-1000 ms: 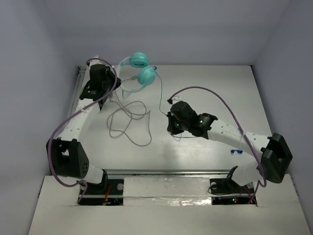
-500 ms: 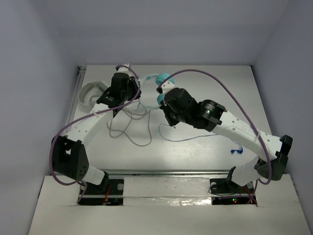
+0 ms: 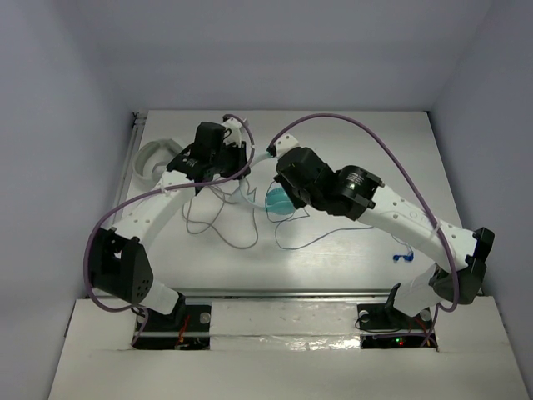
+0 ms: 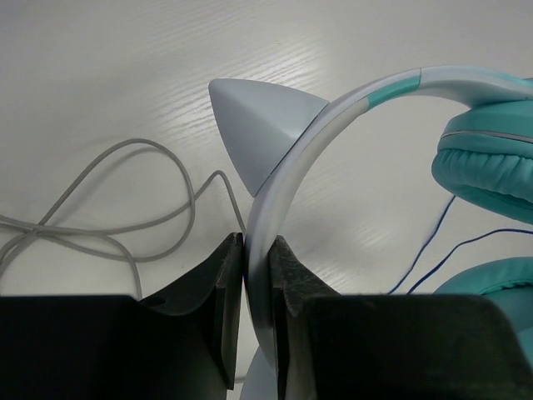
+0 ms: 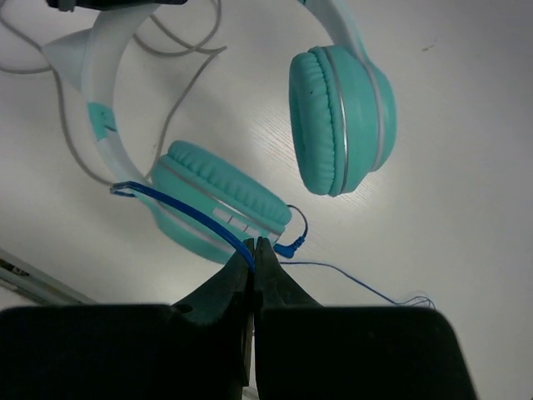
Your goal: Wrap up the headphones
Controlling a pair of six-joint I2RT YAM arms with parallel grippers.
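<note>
The teal headphones (image 3: 278, 202) hang between my two arms near the table's middle. My left gripper (image 4: 256, 250) is shut on their white headband (image 4: 287, 158), just below a pointed white ear. The teal ear cups (image 5: 343, 119) hang apart in the right wrist view. My right gripper (image 5: 254, 247) is shut on the thin blue cable (image 5: 179, 208), which runs across the lower ear cup (image 5: 218, 200). The cable trails over the table (image 3: 333, 233) to the blue plug (image 3: 403, 257) at the right.
A loose grey cable (image 3: 212, 218) lies looped on the table under my left arm; it also shows in the left wrist view (image 4: 108, 208). A white-grey headphone (image 3: 155, 158) sits at the far left by the rail.
My left arm has carried the headphones from the back of the table toward the middle. The right gripper has come up from the table and now pulls the blue cable across the lower cup.
</note>
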